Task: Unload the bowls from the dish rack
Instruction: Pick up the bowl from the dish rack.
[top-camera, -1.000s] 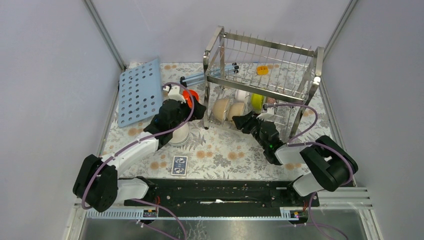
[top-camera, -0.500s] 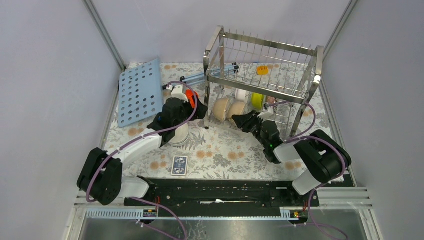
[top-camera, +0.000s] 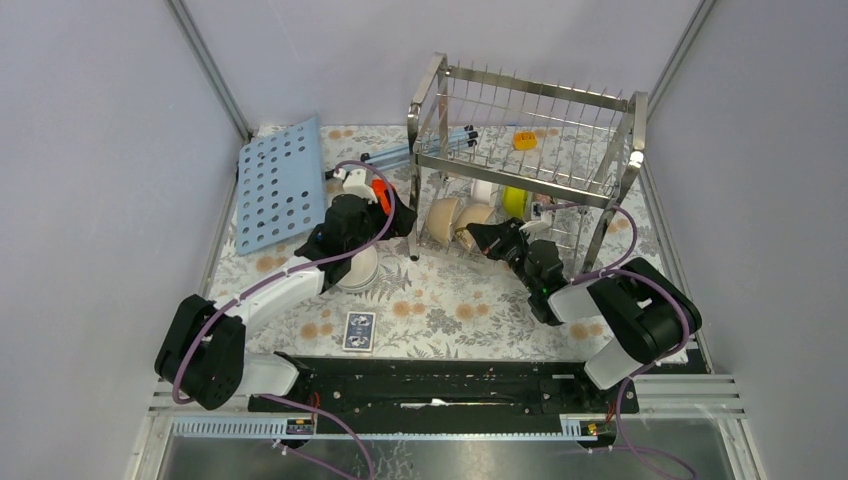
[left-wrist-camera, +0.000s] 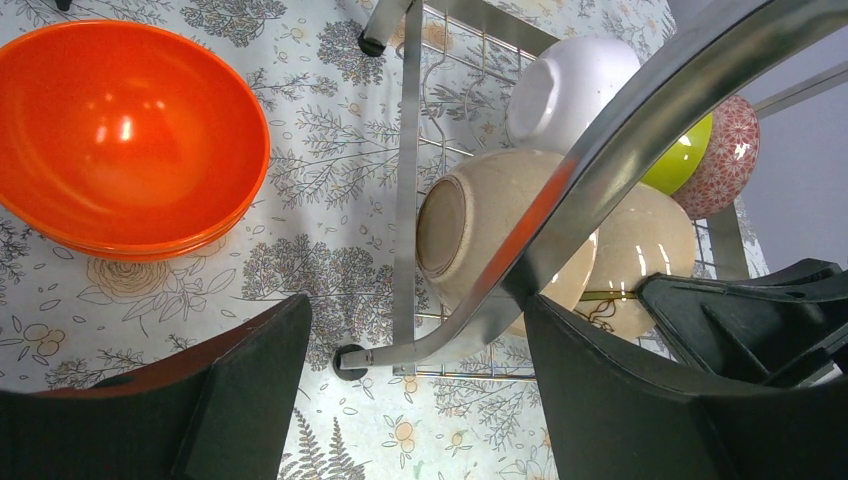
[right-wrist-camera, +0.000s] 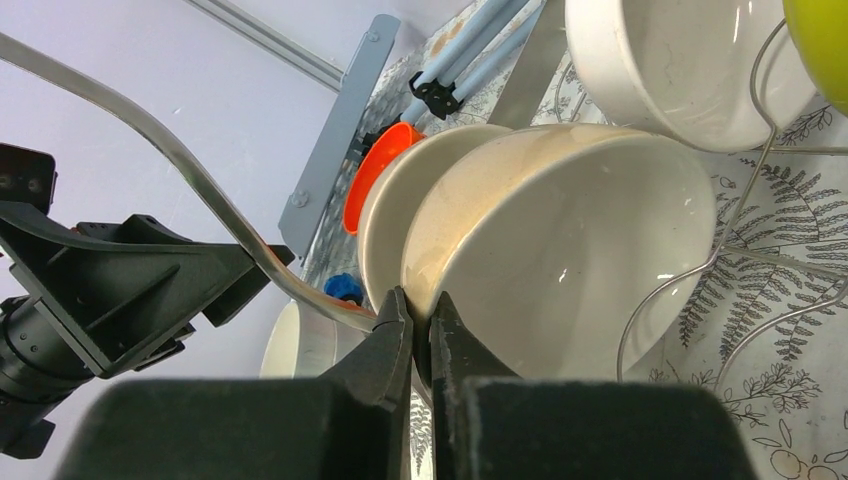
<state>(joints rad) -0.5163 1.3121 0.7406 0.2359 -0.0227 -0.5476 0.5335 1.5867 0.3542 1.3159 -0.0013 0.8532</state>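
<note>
The steel dish rack (top-camera: 527, 135) stands at the back right. Its lower tier holds two beige bowls (top-camera: 441, 217) on edge, a white bowl (top-camera: 485, 189), a yellow-green bowl (top-camera: 514, 203) and a red patterned bowl (left-wrist-camera: 730, 145). My right gripper (top-camera: 482, 237) is shut on the rim of the nearer beige bowl (right-wrist-camera: 570, 250), its fingertips (right-wrist-camera: 398, 322) pinching the edge. My left gripper (left-wrist-camera: 420, 400) is open and empty, straddling the rack's front-left leg (left-wrist-camera: 480, 315), just left of the beige bowls (left-wrist-camera: 490, 240). An orange bowl (left-wrist-camera: 120, 130) sits on the table left of the rack.
A white bowl (top-camera: 358, 270) sits on the table under my left arm. A light-blue perforated board (top-camera: 280, 185) leans at the back left. A card box (top-camera: 359, 330) lies near the front. A small yellow item (top-camera: 525, 140) sits on the table, seen through the rack's wires.
My right gripper has closed on the nearer beige bowl's rim. My left arm shifted slightly toward the rack leg, then stayed put.
</note>
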